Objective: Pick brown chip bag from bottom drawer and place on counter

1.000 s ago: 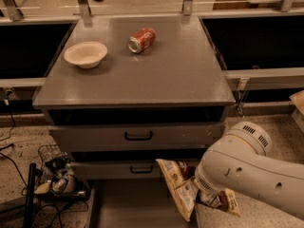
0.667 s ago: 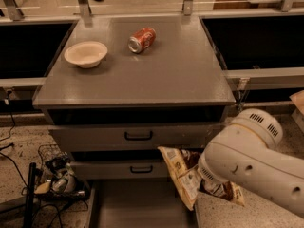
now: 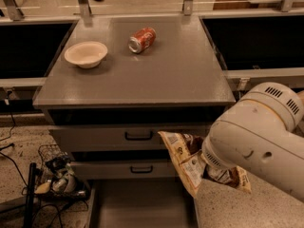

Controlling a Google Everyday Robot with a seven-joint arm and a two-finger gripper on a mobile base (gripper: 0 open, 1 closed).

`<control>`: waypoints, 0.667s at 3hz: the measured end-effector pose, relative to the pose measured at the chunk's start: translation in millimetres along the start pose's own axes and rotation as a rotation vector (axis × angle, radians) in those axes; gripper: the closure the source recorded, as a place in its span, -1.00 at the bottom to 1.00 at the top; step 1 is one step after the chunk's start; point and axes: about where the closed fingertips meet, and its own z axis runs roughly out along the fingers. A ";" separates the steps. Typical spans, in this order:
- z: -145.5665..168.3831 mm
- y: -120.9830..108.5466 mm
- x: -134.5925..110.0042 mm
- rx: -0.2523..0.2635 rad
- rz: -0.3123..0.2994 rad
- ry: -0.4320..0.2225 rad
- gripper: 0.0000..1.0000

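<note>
Three grey drawers sit under the speckled grey surface (image 3: 166,80) of the cabinet. The two upper drawers (image 3: 95,137) are pushed in, each with a black handle. The bottom drawer (image 3: 142,205) is pulled out, and its flat grey floor shows bare at the lower edge of the view.

The brown chip bag (image 3: 183,153) is out of that drawer and hangs in the air. It is level with the two upper drawer fronts, toward their right end, and below the edge of the surface. It is tilted, with its upper corner pointing left over the top drawer's front. Its cream lower part droops toward the drawer's right wall, and its crinkled right end pokes out beneath the arm.

The white arm (image 3: 259,137) comes in from the right and covers the bag's middle and right part. The claw (image 3: 213,172) is at the arm's lower end, right against the bag. Only a dark patch of it shows between the white housing and the bag, but it is shut, pinching the bag.

On the surface, a cream bowl (image 3: 86,54) stands at the left. A red soda can (image 3: 142,40) lies on its side just to the bowl's right, toward the back. The two are apart. A tangle of wire and cables (image 3: 59,177) rests on the speckled floor (image 3: 247,210) left of the drawers.
</note>
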 end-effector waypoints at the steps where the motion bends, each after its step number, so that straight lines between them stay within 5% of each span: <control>1: -18.6 -16.0 -14.2 0.022 -0.002 -0.015 1.00; 2: -57.0 -52.1 -64.5 0.038 -0.013 -0.035 1.00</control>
